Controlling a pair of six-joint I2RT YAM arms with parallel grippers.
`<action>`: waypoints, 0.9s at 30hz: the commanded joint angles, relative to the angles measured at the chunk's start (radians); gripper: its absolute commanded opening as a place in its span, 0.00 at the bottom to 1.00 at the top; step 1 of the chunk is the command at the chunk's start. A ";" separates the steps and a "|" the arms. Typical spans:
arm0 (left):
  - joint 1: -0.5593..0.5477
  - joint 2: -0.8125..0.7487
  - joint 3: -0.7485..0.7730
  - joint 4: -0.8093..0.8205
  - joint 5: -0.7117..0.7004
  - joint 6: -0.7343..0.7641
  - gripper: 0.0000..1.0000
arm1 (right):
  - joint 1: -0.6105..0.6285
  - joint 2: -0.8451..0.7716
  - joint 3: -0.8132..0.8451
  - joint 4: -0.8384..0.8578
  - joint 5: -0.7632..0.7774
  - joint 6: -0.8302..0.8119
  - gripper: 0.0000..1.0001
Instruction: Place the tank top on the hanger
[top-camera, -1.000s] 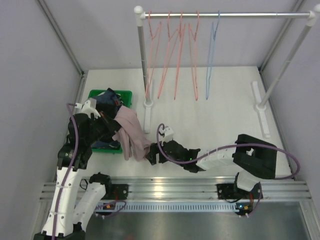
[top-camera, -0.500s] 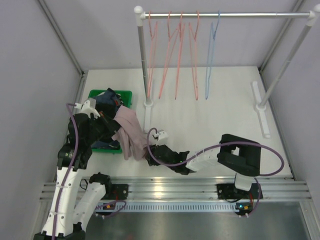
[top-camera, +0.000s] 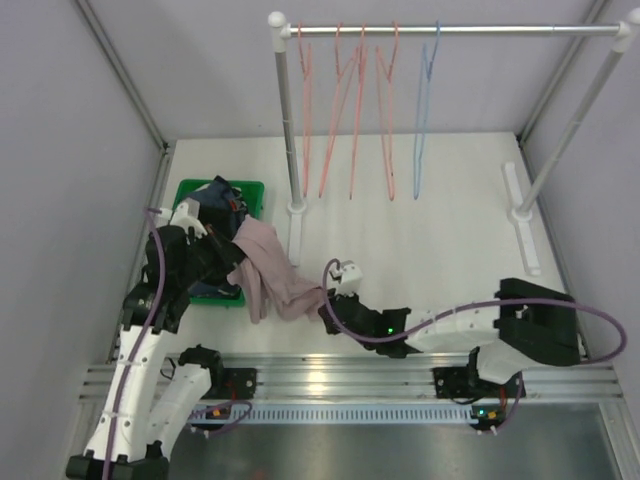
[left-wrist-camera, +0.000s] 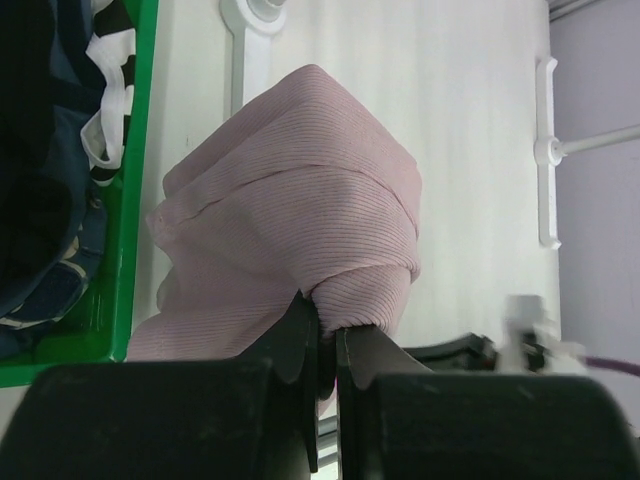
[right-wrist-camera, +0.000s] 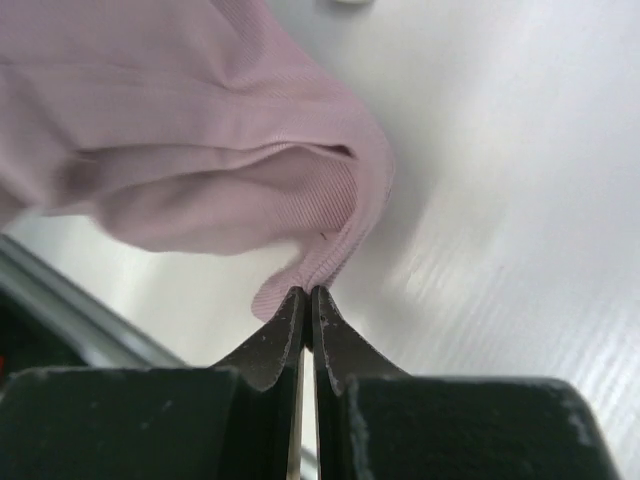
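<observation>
Dusty-pink ribbed fabric tank top (top-camera: 268, 262) slung between claws, beside green plastic bin (top-camera: 186, 188). Left gripper (left-wrist-camera: 322, 335) clamped on bunched fold; right gripper (right-wrist-camera: 308, 303) pinching hem edge. Likely light, limp, stretchy, so best held at straps.

Bright, even light, soft shadows thru-out.
You get glare on the glossy white tabletop (right-wrist-camera: 480, 230); r. wrist view slightly blurred.
</observation>
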 joint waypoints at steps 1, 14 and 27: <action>-0.029 0.037 -0.041 0.128 0.018 -0.028 0.00 | 0.055 -0.241 -0.047 -0.087 0.142 0.014 0.00; -0.448 0.420 -0.053 0.415 -0.351 -0.125 0.05 | 0.164 -0.898 -0.001 -0.694 0.381 0.060 0.00; -0.454 0.433 -0.082 0.446 -0.305 -0.063 0.59 | 0.192 -0.949 0.134 -0.850 0.453 -0.006 0.00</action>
